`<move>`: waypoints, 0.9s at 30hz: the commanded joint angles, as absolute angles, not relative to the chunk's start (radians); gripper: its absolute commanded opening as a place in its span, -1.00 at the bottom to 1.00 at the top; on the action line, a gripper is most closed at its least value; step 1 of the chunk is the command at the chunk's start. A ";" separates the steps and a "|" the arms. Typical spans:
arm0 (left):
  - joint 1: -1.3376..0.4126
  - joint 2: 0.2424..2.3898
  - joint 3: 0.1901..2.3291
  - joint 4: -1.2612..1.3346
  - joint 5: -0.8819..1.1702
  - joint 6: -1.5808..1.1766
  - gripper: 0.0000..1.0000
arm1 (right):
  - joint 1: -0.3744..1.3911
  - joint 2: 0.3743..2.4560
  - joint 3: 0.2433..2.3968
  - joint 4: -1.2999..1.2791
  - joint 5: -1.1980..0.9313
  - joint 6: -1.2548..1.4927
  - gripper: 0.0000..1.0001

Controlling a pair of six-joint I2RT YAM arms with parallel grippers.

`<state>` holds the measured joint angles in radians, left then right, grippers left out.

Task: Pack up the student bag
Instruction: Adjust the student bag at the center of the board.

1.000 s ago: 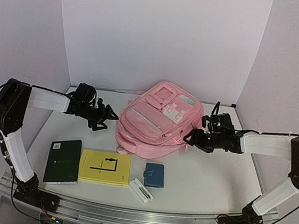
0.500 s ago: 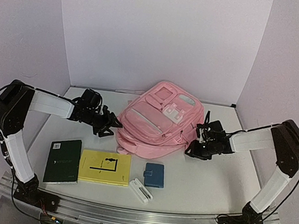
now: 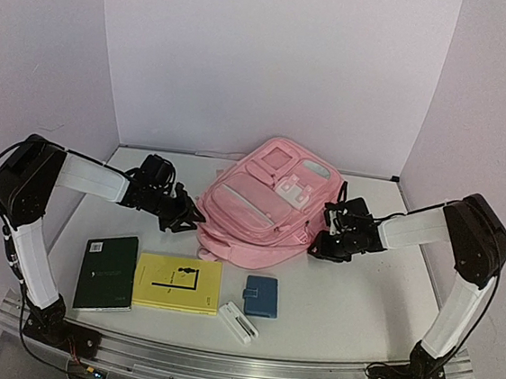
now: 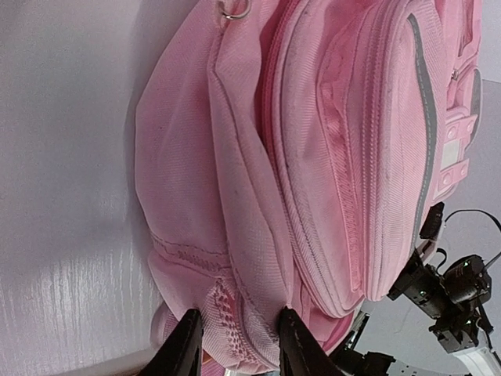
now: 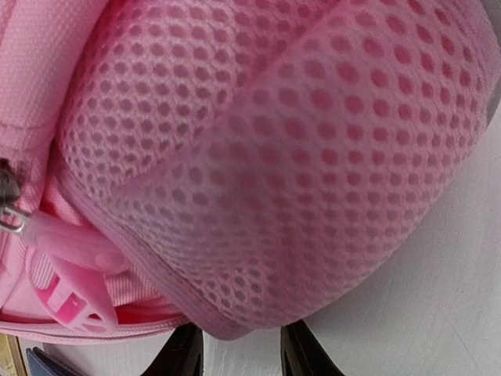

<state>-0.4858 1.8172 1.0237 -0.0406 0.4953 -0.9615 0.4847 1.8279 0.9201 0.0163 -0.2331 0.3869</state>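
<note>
Left pincer [image 4: 235,348]: moved in and narrowed over the last second; now closing around a fabric fold low on the side of the student bag [image 3: 265,204]. Right pincer [image 5: 235,352]: likewise narrowed, straddling the mesh back-panel edge; cannot tell whether biting yet. Near desk [image 3: 359,300] edge: white case [image 3: 239,322], blue wallet [image 3: 261,296], yellow book [image 3: 177,283], green notebook [image 3: 107,271], unmoved, unpacked. Farther back, mid-desk: bag lying flat between both arms. Reads as bracing to open; nothing loaded.

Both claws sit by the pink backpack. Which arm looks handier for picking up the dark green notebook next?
Left, probably. The dark green notebook lies on that arm's side; the left gripper is nearer it than the right gripper, across the pink backpack.
</note>
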 commanded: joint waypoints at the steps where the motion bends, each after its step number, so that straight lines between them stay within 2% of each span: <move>1: -0.488 1.837 1.058 -0.016 0.487 -0.965 -0.41 | 0.480 1.877 0.971 0.037 -0.213 0.350 -0.40; 5: -0.488 1.844 1.062 -0.017 0.488 -0.965 -0.54 | 0.481 1.886 0.977 0.038 -0.208 0.344 -0.59; 13: -0.489 1.849 1.066 -0.014 0.487 -0.979 -0.98 | 0.483 1.838 0.954 0.033 -0.207 0.357 -0.97; 18: -0.496 1.844 1.065 -0.004 0.475 -0.996 -0.99 | 0.510 1.782 0.925 0.007 -0.206 0.385 -1.00; 27: -0.511 1.836 1.085 0.035 0.450 -1.022 -1.00 | 0.678 1.720 0.969 -0.142 -0.130 0.454 -1.00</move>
